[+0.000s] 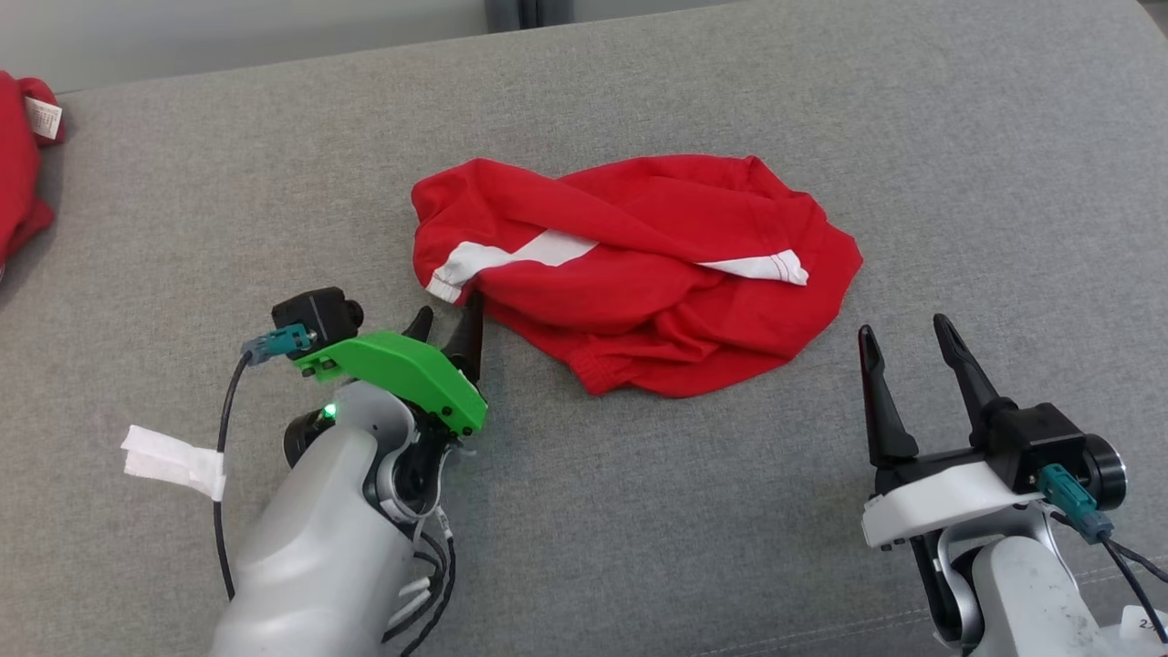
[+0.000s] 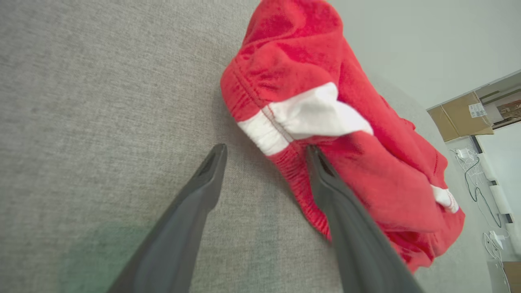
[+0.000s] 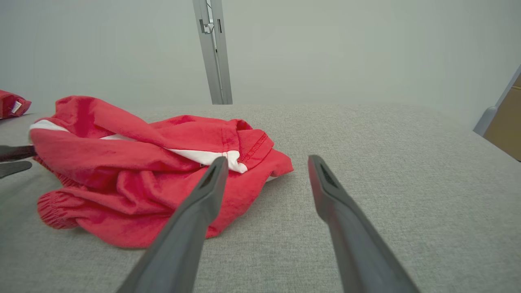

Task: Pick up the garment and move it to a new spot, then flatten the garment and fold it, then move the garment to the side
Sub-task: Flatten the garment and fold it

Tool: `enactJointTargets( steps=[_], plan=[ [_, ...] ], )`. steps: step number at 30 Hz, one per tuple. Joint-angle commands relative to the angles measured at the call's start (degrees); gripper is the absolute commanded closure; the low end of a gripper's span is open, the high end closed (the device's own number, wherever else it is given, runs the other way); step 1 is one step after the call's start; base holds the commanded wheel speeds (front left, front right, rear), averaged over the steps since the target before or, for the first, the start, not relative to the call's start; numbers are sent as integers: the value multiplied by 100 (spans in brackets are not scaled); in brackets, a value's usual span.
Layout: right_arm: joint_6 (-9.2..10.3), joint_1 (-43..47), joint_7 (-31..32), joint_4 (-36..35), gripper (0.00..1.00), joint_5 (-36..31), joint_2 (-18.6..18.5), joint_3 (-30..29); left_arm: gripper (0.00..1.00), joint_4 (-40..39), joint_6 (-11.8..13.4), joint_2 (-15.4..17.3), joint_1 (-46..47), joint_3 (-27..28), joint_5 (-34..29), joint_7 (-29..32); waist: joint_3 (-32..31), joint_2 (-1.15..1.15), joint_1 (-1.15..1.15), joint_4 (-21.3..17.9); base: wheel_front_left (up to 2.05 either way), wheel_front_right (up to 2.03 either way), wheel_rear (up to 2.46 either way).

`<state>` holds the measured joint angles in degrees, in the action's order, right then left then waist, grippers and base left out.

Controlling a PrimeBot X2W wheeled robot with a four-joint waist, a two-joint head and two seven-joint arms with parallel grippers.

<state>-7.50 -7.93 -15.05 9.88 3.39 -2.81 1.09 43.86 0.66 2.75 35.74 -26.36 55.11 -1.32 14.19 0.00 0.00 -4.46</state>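
The garment (image 1: pixel 639 265) is a crumpled red piece with white stripes, lying in a heap on the grey fabric surface (image 1: pixel 639 511). My left gripper (image 1: pixel 449 321) stands open right at the heap's lower left corner, one fingertip against the elastic hem by the white band. In the left wrist view the garment (image 2: pixel 325 101) sits just past the left gripper (image 2: pixel 266 149), whose right finger (image 2: pixel 338 195) lies over the red hem. My right gripper (image 1: pixel 903 330) is open and empty, just off the heap's right edge. From the right wrist the garment (image 3: pixel 142 167) lies left of the right gripper (image 3: pixel 264 160).
Another red piece of clothing (image 1: pixel 23 173) with a white label lies at the far left edge. A strip of white tape (image 1: pixel 173 463) is stuck to the black cable beside my left arm. A cardboard box (image 2: pixel 460 116) and cables (image 2: pixel 476 183) stand beyond the surface's edge.
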Motion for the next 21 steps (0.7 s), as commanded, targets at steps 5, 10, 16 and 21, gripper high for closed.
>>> enactJointTargets(
  steps=[5,10,16,21],
  plan=[
    [2,-94,-19,0,0,-36,-14,-23,0,-125,-301,24,194,-103,671,-147,25,0,0,3,0,0,0],
    [2,-86,-19,-18,0,-56,-14,-57,4,-285,-455,25,226,-274,1094,-267,32,0,0,37,0,0,0],
    [2,-125,-19,-36,0,-63,-14,-57,27,-400,-524,25,276,-261,1644,-507,72,0,0,46,0,0,0],
    [2,-199,-19,-12,0,-93,-13,-26,43,-381,-557,25,335,-263,2044,-681,137,0,0,50,0,0,0]
  ],
)
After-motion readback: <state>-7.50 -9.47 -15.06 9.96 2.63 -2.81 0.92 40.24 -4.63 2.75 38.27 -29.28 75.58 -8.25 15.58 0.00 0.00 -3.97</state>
